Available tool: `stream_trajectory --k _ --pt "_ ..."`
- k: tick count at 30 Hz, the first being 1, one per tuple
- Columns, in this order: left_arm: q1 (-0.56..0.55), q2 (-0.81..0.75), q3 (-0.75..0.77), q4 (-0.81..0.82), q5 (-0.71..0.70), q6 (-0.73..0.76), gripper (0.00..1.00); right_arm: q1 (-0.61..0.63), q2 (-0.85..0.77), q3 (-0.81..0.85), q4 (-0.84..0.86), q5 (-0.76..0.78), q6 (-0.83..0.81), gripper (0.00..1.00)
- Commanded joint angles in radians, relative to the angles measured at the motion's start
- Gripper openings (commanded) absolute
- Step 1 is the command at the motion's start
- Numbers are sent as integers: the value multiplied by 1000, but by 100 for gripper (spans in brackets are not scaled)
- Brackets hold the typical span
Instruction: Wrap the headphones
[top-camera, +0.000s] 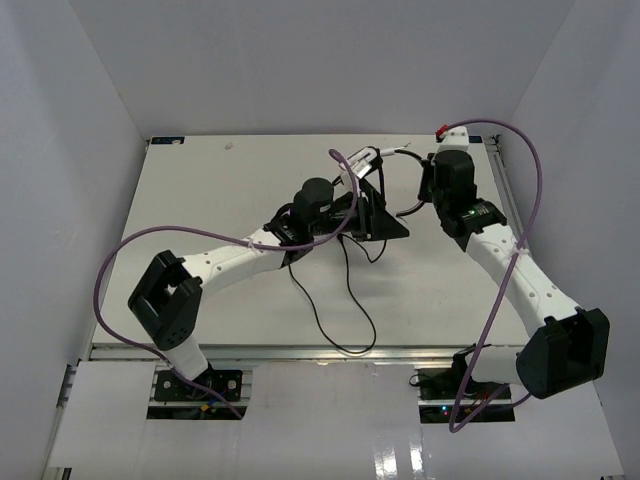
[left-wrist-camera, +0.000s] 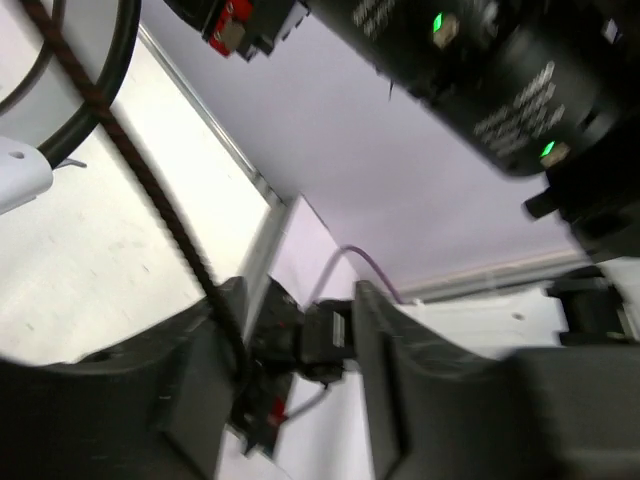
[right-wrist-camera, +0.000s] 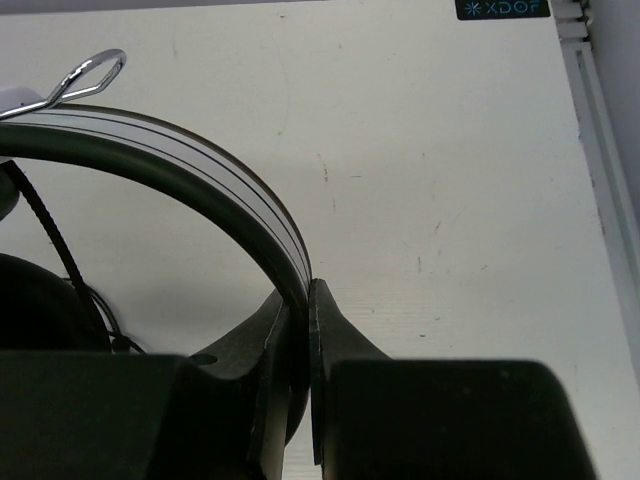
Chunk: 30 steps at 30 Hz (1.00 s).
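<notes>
The headphones (top-camera: 365, 165) are held up over the far middle of the table. My right gripper (top-camera: 428, 190) is shut on their headband (right-wrist-camera: 200, 170), a black and white arc running between my jaws in the right wrist view (right-wrist-camera: 303, 290). A black ear pad (right-wrist-camera: 35, 300) and a wire slider (right-wrist-camera: 85, 75) show at the left. The thin black cable (top-camera: 352, 300) hangs down and loops on the table toward the near edge. My left gripper (top-camera: 385, 215) sits just in front of the headphones, its jaws apart (left-wrist-camera: 297, 300). The cable (left-wrist-camera: 150, 180) runs down along the left finger (left-wrist-camera: 200, 380).
Purple arm cables (top-camera: 120, 250) arc over both sides. White walls enclose the table (top-camera: 220, 190) on three sides. A metal rail (right-wrist-camera: 600, 150) runs along the right edge, with a small label (right-wrist-camera: 503, 8) at the far corner. The right arm's body (left-wrist-camera: 500, 90) fills the top of the left wrist view.
</notes>
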Motion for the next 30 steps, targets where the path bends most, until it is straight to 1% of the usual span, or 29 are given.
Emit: stream_trajectory --k 1,2,4,7,9,10,11,13,14,15,17,18,19,21,22,23,25,28,30 --pt "-103 -122 -67 24 -241 288 65 -99 -13 141 33 -175 234 8" --pt "-117 -136 -104 39 -262 331 67 -116 -17 152 25 -215 247 8" --pt "-119 -160 -219 111 -275 386 70 -147 -31 177 9 -276 271 8" --pt "-119 -161 -331 220 -293 488 74 -169 -54 211 -20 -360 296 8" --pt "-119 -122 -372 256 -279 598 74 -180 -71 232 -40 -396 310 8" --pt "-119 -102 -377 261 -279 614 74 -183 -78 250 -48 -447 311 8" --pt "-119 -82 -383 274 -275 640 73 -184 -82 260 -62 -460 313 8" --pt "-120 -31 -395 300 -267 709 69 -208 -96 285 -75 -504 324 8" --pt "-120 -5 -391 295 -267 728 63 -220 -100 296 -82 -526 330 8" --pt "-120 25 -382 282 -267 755 55 -229 -103 307 -87 -551 338 8" --pt "-120 67 -368 256 -270 783 45 -250 -106 333 -96 -592 345 8" --pt "-120 84 -367 250 -276 795 35 -264 -107 353 -104 -619 345 8" --pt "-120 93 -370 252 -283 801 30 -278 -107 368 -111 -638 345 8" --pt "-119 98 -382 268 -291 804 27 -298 -108 385 -120 -665 345 8" --pt "-119 91 -393 293 -288 804 31 -301 -111 385 -122 -673 339 8" --pt "-119 80 -408 328 -283 803 36 -302 -116 384 -125 -678 329 8" --pt "-122 55 -440 392 -282 805 55 -303 -122 375 -125 -662 313 8" --pt "-136 -36 -488 438 -363 890 77 -303 -127 368 -124 -634 276 8" --pt "-152 -89 -535 471 -419 967 82 -304 -128 365 -124 -639 268 8"
